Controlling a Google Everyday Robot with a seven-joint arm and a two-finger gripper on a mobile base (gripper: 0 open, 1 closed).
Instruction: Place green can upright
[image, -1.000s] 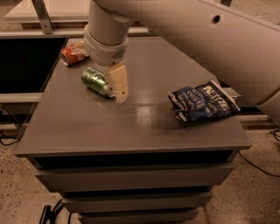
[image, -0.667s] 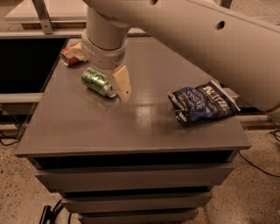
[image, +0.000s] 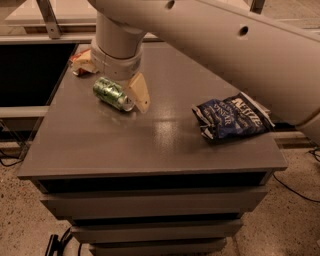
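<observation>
On the grey table (image: 150, 145), toward 10 o'clock from its centre, the green can (image: 111, 93) lies on its side, with the silver end pointing to about 4 o'clock. The gripper (image: 134, 92) hangs low at that end, touching it or nearly so. I can't tell if it is spread or closed. A blue snack bag (image: 232, 117) sits at 3 o'clock, well apart. A red-and-white item (image: 80, 61) is at 11 o'clock, partly hidden behind the arm (image: 200, 35).

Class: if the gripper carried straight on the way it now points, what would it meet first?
The gripper points down, close over the green can lying on its side. It would likely meet that can first, or the grey table right beside it; depth is unclear.
</observation>
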